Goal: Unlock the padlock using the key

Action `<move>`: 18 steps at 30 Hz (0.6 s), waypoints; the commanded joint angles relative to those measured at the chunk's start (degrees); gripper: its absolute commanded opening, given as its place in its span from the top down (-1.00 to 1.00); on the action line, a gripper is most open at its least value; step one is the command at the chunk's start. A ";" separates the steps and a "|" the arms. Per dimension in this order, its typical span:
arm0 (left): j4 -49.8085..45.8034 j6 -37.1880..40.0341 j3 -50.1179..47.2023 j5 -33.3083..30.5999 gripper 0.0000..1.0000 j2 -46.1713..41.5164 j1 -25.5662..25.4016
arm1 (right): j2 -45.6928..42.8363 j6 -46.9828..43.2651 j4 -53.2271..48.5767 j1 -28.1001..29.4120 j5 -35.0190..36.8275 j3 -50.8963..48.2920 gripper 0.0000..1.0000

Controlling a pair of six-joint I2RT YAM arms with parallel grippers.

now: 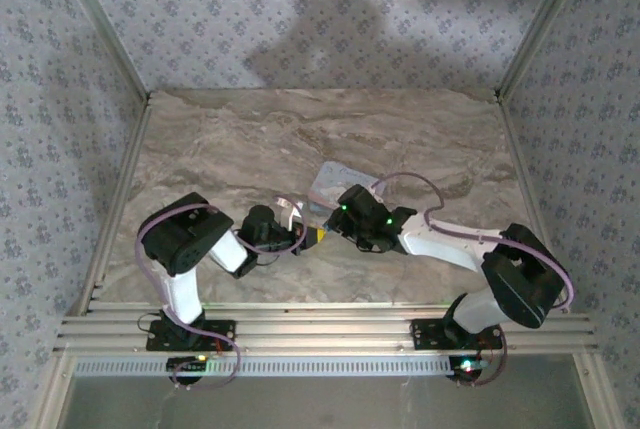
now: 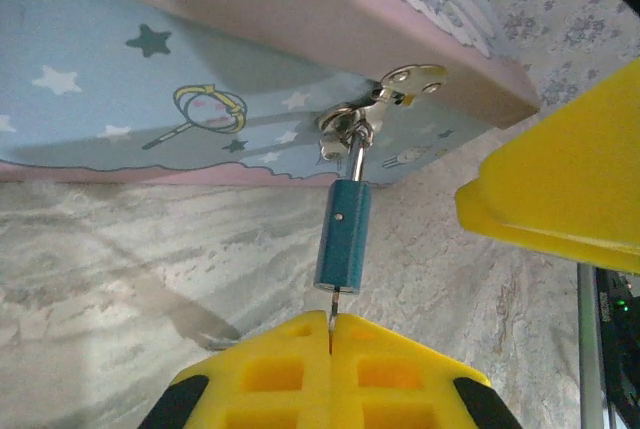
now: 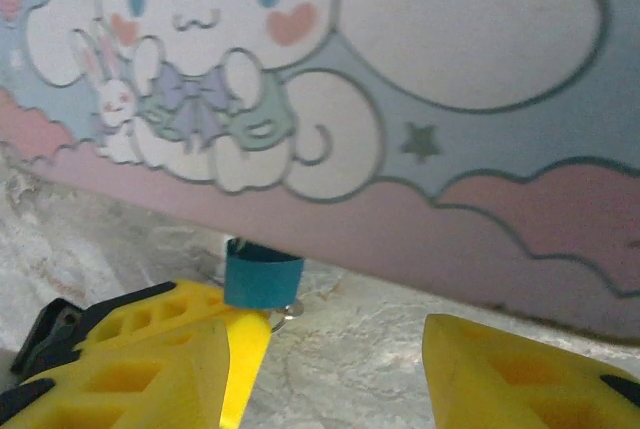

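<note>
The padlock [image 2: 343, 234] is a small blue cylinder, and its metal shackle hangs from the hasp [image 2: 400, 84] of a pastel cartoon tin [image 2: 150, 79]. My left gripper [image 2: 331, 334] is shut on the key [image 2: 331, 317], whose thin blade enters the padlock's lower end. The right wrist view shows the padlock [image 3: 262, 279] just under the tin's lid [image 3: 420, 69]. There my right gripper [image 3: 330, 379] stands open, its left finger beside the padlock and nothing between the fingers. From above, both grippers [image 1: 303, 234] [image 1: 325, 221] meet at the tin's [image 1: 340, 181] near edge.
The tin lies on a marbled tabletop [image 1: 250, 139] enclosed by patterned walls [image 1: 300, 9]. One yellow finger of the right gripper [image 2: 560, 189] hangs close on the right of the padlock. Aluminium rails [image 1: 320, 329] run along the near edge.
</note>
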 commanded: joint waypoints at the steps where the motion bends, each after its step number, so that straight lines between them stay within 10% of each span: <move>1: -6.13 0.66 -0.28 -0.43 1.00 -2.80 -0.84 | -0.46 4.50 7.61 1.16 5.58 -2.09 -0.08; 18: -15.74 -0.15 1.95 -1.62 1.00 -8.45 -2.08 | 6.34 6.29 11.94 2.97 3.37 -0.95 -0.09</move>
